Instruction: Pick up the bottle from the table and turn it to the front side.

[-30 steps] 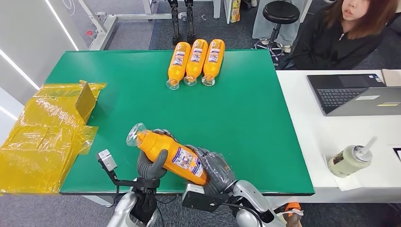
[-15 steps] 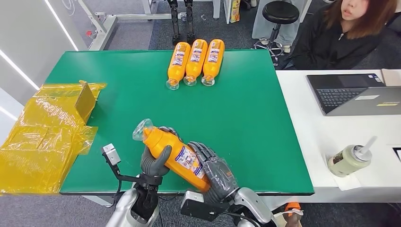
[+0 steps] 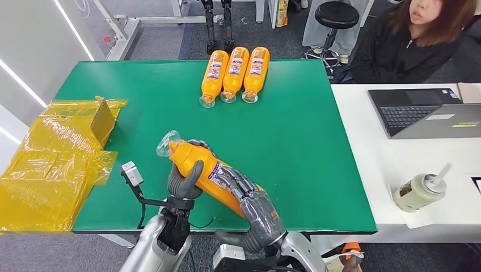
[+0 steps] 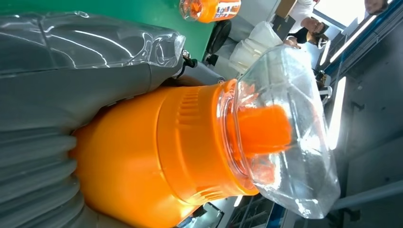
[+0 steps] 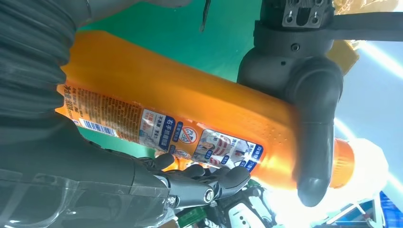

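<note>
Bottle in left hand; right hand open — three bottles well beyond.

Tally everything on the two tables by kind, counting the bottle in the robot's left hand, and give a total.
Orange bottles: 4, one held, three in a row
Yellow bags: 1 pile
Laptops: 1
Cups with straw: 1
Total: 7

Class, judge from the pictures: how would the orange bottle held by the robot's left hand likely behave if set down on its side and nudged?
The orange bottle looks rounded, so it would probably roll. Its smooth plastic seems stiff but possibly slippery. It looks full, so likely fairly heavy.
</note>
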